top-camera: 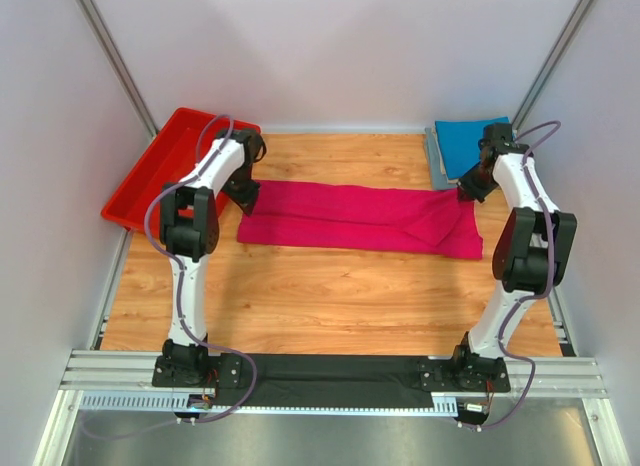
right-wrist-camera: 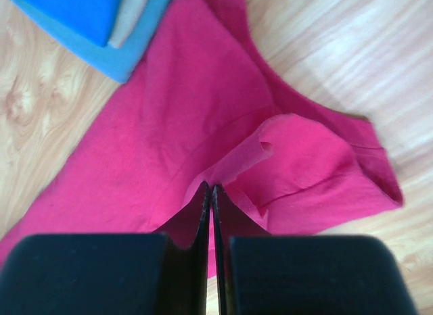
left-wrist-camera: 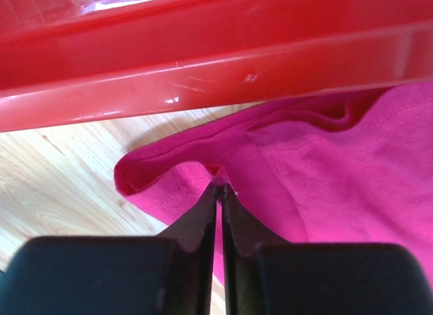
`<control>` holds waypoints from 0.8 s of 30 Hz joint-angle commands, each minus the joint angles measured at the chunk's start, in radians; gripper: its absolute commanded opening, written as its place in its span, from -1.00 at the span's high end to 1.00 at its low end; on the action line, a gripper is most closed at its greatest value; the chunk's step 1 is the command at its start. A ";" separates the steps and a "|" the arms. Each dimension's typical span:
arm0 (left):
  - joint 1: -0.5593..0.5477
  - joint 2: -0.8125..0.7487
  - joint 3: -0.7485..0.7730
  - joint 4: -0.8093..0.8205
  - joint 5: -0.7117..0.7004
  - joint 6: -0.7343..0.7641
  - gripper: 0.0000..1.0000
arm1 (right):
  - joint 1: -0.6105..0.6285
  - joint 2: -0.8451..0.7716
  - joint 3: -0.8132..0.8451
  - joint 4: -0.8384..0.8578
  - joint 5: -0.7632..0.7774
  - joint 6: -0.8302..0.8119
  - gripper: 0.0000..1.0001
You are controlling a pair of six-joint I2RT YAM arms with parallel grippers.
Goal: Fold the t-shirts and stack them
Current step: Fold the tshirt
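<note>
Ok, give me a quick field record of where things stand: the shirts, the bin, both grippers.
pink t-shirt: folded into a long strip across the table, not yet a compact rectangle
left gripper: at the strip's left end beside the red bin, fingers nearly together on the hem
right gripper: at the strip's right end, shut on a fold of cloth
blue t-shirt: folded, far right corner
grey t-shirt: folded, edge showing under the blue one
stacking: pink not yet on the pile

The right gripper [right-wrist-camera: 210, 188] pinches a fold of the pink t-shirt [right-wrist-camera: 169, 119] beside the blue t-shirt [right-wrist-camera: 67, 7].
</note>
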 commanded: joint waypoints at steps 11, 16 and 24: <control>0.008 -0.048 0.130 -0.055 -0.119 0.076 -0.01 | 0.006 0.102 0.132 0.068 -0.131 -0.043 0.85; -0.002 -0.144 0.083 0.040 -0.044 0.246 0.00 | -0.008 0.086 0.201 -0.062 -0.019 -0.045 0.33; -0.056 -0.344 -0.253 0.357 0.201 0.536 0.00 | -0.051 -0.155 -0.076 -0.169 0.093 0.070 0.10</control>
